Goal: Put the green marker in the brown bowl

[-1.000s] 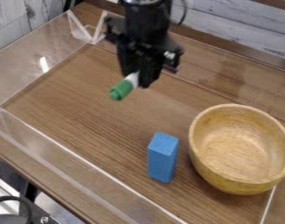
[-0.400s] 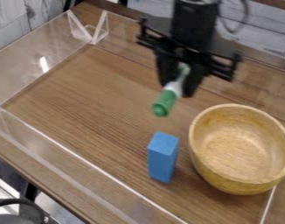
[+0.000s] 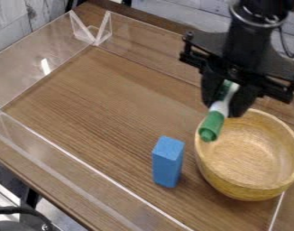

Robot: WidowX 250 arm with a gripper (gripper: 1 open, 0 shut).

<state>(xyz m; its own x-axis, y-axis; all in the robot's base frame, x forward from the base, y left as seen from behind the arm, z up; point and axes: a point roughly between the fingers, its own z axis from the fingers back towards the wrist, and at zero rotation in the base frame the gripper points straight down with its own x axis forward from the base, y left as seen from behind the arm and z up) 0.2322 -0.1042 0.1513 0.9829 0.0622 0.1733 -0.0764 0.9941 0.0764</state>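
Right now the gripper (image 3: 228, 96) hangs at about two o'clock in the view, its black body pointing down at the table (image 3: 101, 99), and its jaws are clamped on the marker (image 3: 215, 119). That marker hangs tilted from the fingers, white barrel up inside the grip and green cap end lowest, slanting down toward seven o'clock. Its green tip sits over the bowl's (image 3: 248, 152) far-left rim, at roughly ten o'clock on the bowl, clear of the table; whether it touches the rim I cannot tell. The bowl itself rests at four o'clock in the view, upright, its pale wooden inside showing grain, and part of its far rim is hidden behind the gripper. A blue block (image 3: 169, 161) stands on end just beside the bowl, at nine o'clock from it, close but apart. Clear plastic walls (image 3: 65, 36) fence the wooden surface, running along the far edge from ten to twelve o'clock and down the near-left side toward seven o'clock.
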